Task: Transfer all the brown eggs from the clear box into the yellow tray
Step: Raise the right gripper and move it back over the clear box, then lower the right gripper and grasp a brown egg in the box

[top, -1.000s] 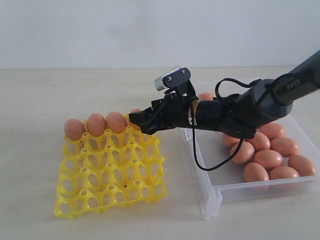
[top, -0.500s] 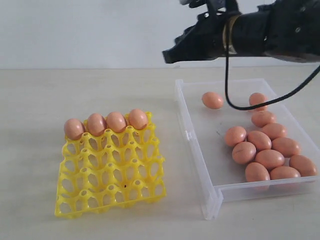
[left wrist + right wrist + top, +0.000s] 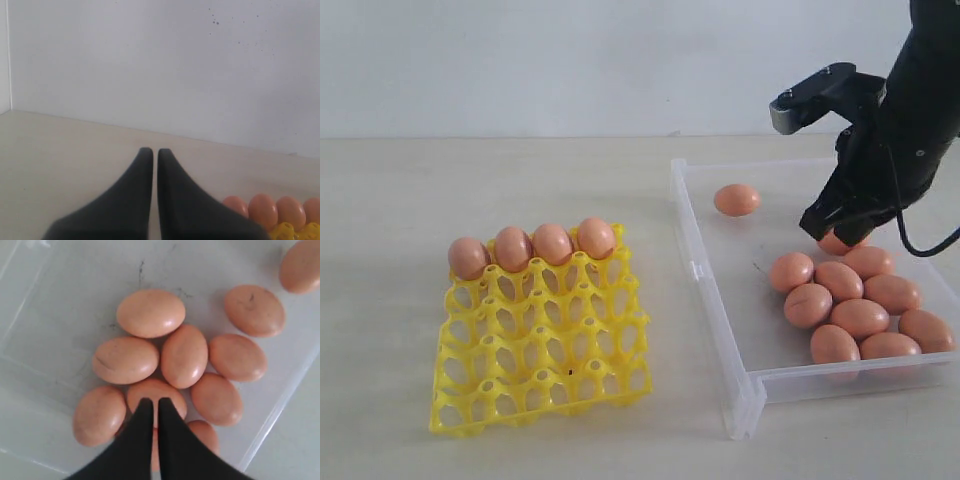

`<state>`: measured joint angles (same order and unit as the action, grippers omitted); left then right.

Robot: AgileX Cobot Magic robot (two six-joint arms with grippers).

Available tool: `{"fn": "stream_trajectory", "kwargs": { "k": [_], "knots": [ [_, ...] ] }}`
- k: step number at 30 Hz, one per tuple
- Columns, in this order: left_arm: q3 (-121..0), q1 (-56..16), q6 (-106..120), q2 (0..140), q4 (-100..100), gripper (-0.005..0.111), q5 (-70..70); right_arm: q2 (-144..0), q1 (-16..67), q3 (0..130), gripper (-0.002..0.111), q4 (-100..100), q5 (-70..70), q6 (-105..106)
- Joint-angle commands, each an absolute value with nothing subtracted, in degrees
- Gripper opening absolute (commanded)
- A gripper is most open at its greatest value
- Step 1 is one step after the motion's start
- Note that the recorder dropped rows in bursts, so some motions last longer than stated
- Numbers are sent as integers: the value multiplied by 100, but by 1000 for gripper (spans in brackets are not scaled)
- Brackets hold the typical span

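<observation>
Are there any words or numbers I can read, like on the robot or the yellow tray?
None. The right gripper, yellow tray, clear box and brown eggs show no words, numbers or signs. The dark marks on the box floor are scuffs, not letters.

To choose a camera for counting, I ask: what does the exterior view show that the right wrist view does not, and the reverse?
Only the exterior view shows the yellow tray, with four brown eggs in one edge row. Only the right wrist view shows that the right gripper is shut and empty, its tips over the pile. Both show the clear box and the eggs clustered in it.
</observation>
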<state>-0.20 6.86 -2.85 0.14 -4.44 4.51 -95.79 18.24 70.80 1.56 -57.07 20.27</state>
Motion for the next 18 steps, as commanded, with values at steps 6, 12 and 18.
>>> {"fn": "stream_trajectory", "kwargs": {
  "k": [6, 12, 18],
  "knots": [
    [0, 677, -336, 0, -495, 4, 439, -9871, 1764, 7207, 0, 527, -5099, 949],
    [0, 677, -336, 0, -495, 4, 439, -10309, 1764, 7207, 0, 1002, -5684, 886],
    [0, 677, -336, 0, -495, 4, 439, -10679, 1764, 7207, 9, 1002, -5867, 977]
  ]
}}
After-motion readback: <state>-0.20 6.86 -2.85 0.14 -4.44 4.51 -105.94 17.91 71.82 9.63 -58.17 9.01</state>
